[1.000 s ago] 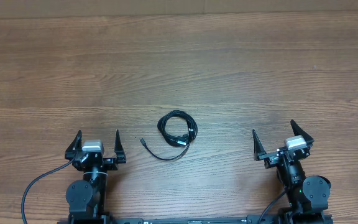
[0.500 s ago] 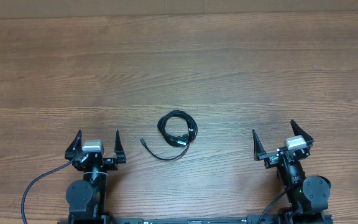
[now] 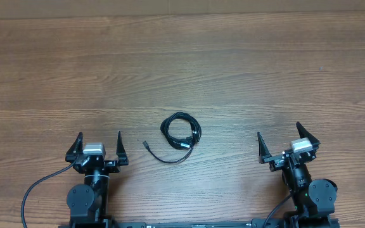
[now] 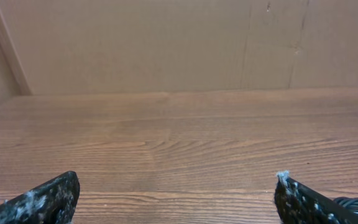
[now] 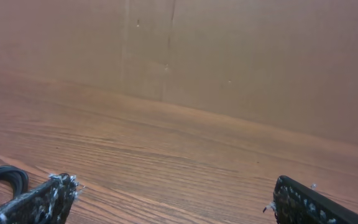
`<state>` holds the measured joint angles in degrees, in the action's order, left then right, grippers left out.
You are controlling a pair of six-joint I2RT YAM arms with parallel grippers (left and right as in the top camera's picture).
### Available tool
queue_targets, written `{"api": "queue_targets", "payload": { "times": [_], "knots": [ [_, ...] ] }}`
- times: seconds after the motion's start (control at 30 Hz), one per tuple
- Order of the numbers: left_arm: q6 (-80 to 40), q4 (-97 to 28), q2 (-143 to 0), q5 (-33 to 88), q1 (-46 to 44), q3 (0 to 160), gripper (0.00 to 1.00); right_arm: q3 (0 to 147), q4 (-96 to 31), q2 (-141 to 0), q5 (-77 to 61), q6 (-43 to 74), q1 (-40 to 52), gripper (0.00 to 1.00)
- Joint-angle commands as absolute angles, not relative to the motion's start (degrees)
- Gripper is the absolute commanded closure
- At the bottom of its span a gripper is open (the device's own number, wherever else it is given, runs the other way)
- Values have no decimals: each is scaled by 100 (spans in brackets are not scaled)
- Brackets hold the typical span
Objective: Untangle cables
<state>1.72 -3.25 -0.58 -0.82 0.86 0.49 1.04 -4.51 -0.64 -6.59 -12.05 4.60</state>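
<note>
The left fingers [image 3: 120, 149] and right fingers [image 3: 260, 147] are spread wide and grip nothing. Between them on the worktop [image 3: 233, 76] the cables [image 3: 193, 132] lie coiled, roughly midway. The loose plug end [image 3: 146, 144] trails toward the left arm, which is nearer to it.

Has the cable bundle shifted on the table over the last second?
No. The cables lie on the same wood-grain lines of the table, between the left pincer and right pincer, both open and clear of them.
</note>
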Motion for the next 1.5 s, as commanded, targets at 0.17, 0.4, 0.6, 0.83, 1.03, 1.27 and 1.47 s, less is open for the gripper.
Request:
{"api": "queue_targets", "payload": {
  "times": [0.17, 0.4, 0.6, 0.83, 1.03, 1.27, 1.47],
  "knots": [
    [270, -434, -27, 5, 110, 27, 0, 47, -438, -19, -604, -1208, 482, 0],
    [604, -307, -27, -110, 110, 27, 0, 47, -438, -19, -607, -1208, 482, 0],
    [585, -38, -27, 309, 110, 27, 0, 47, -432, -19, -604, -1192, 482, 0],
    [-331, 325, -27, 792, 110, 169, 0, 49, -263, -19, -760, -427, 482, 0],
    [-602, 198, -36, 1155, 110, 1356, 0, 611, -191, -19, -1334, -134, 482, 0],
    [-598, 296, -198, 1170, 110, 3234, 0, 2390, -532, -43, -1339, 150, 482, 0],
    [-602, -384, -1271, 1643, 110, 4847, 0, 3682, -858, -521, -1337, 148, 482, 0]
  ]
}}
